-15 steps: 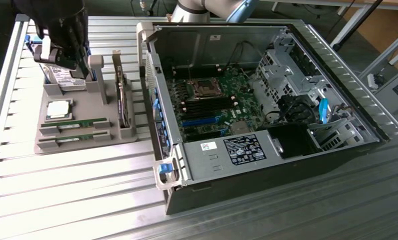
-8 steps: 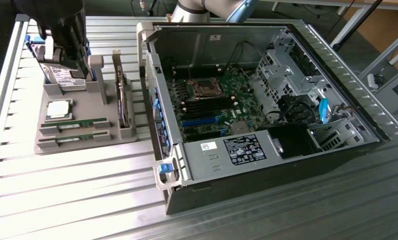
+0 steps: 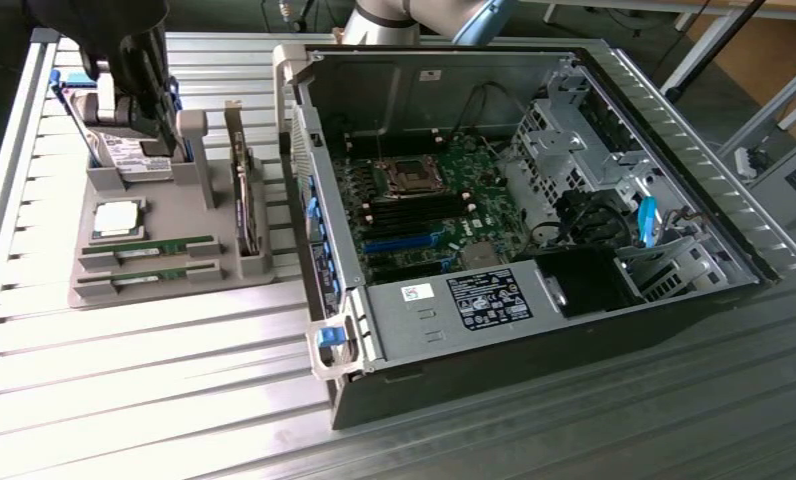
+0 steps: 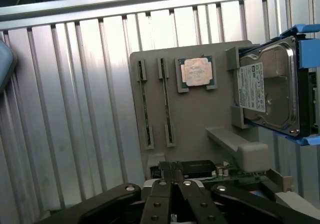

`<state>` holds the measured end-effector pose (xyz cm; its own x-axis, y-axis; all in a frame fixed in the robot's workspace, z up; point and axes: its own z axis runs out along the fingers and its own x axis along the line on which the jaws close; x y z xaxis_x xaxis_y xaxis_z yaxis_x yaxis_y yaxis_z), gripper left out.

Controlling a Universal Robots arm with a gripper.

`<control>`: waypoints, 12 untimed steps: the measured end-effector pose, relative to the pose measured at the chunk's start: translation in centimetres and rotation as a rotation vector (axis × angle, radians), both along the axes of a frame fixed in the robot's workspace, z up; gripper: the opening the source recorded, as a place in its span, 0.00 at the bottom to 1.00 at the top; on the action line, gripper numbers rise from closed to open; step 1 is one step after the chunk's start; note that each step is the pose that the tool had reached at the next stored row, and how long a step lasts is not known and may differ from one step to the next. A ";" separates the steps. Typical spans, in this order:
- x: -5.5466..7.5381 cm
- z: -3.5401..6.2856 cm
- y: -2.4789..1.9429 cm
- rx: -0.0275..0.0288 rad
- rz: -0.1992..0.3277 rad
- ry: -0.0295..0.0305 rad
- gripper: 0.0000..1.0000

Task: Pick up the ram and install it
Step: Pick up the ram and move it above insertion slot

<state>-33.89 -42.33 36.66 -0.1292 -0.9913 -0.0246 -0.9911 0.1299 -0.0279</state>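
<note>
Above the grey moulded parts holder [image 4: 200,119] on the slatted aluminium table [image 3: 131,380], hovering with the black two-fingered gripper [image 4: 173,170] pinched together on nothing. Looking down on two long, narrow green ram sticks [image 4: 145,109], set on edge in parallel slots of the holder and well apart from the gripper. Just beside them, a square silver processor chip [image 4: 196,73]; beyond that, a large silver hard drive [image 4: 267,91] in a blue-edged bracket. Off to the exterior view's right, an open black computer case [image 3: 478,400] with a green motherboard [image 3: 468,215]. Apparently mid-reach, with no stick lifted yet. To do it well: part the jaws above the slots, centre along one stick's length, square up to its thin top edge, and stay off the neighbouring stick and the chip.
</note>
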 end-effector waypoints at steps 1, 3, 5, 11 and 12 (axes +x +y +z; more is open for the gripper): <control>0.0 0.00 0.00 0.0000 0.000 0.0000 0.11; 0.0 0.00 0.00 0.0000 0.000 0.0000 0.30; -0.1 -0.05 -0.01 0.0001 0.000 -0.0001 0.30; -1.4 -0.61 -0.09 0.0001 0.000 -0.0001 0.30; -1.5 -0.65 -0.10 0.0000 0.000 -0.0001 0.30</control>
